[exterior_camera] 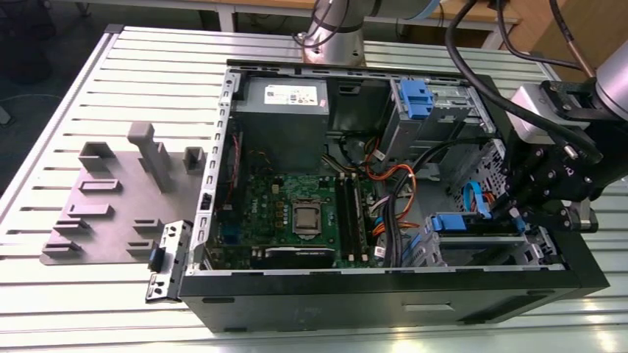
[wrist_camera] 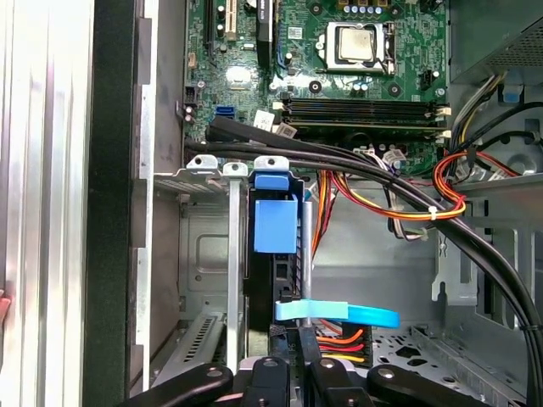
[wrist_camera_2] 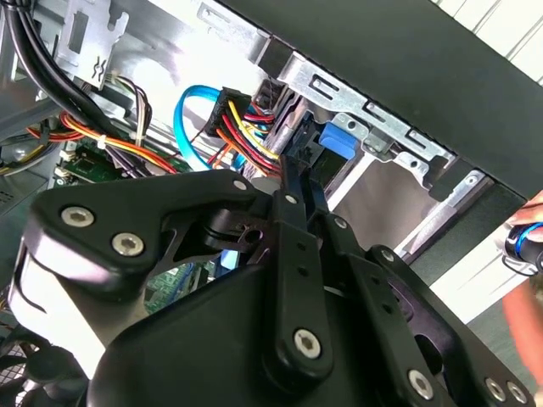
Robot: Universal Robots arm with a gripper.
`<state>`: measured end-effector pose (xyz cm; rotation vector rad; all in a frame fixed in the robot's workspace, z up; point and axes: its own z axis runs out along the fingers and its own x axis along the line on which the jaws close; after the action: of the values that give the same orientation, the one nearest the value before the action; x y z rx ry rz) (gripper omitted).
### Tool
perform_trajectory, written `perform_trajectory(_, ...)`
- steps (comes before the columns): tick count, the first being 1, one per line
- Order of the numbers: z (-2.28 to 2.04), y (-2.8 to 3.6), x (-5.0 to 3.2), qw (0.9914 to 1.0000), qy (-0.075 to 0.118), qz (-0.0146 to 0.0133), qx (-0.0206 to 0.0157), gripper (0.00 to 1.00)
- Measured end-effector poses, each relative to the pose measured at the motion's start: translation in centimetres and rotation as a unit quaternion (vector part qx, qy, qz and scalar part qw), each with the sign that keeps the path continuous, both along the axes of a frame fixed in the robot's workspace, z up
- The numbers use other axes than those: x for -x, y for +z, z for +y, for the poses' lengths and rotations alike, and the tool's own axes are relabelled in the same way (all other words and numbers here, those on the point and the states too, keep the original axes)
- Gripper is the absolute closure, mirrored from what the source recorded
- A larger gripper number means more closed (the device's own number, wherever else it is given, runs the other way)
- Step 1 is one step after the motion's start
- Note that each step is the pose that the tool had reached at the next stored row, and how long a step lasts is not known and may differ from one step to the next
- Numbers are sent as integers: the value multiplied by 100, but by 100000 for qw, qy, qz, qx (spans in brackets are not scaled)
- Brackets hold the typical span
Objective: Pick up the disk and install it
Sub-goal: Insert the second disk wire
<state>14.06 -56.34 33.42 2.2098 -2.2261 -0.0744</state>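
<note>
A: Bright, even light from overhead; glare streaks the slatted bench (exterior_camera: 147,88).

B: The computer case (exterior_camera: 393,294) interior lies in shadow, and a hand (wrist_camera_2: 530,292) at the frame edge is blurred.

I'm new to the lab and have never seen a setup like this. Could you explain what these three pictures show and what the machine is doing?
The exterior view looks down on an open computer case lying on a slatted metal table. Inside it are a green motherboard, a grey power-supply box and bundles of coloured cables. A grey fixture plate lies on the table at the exterior view's left. The dark machinery at the exterior view's right is the robot arm's gripper, reaching into the case's drive cage.

The two wrist views come from cameras riding on the arm. In the first wrist view, the disk, with its blue carrier tab, sits in the cage slot just ahead of the gripper. Whether the jaws grip it cannot be told.
</note>
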Motion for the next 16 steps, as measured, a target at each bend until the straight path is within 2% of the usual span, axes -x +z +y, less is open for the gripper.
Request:
perform_trajectory(10, 1, 0, -34, 100000, 5, 55, 22, 84)
perform_trajectory(16, 0, 0, -10, 100000, 0, 19, 46, 84)
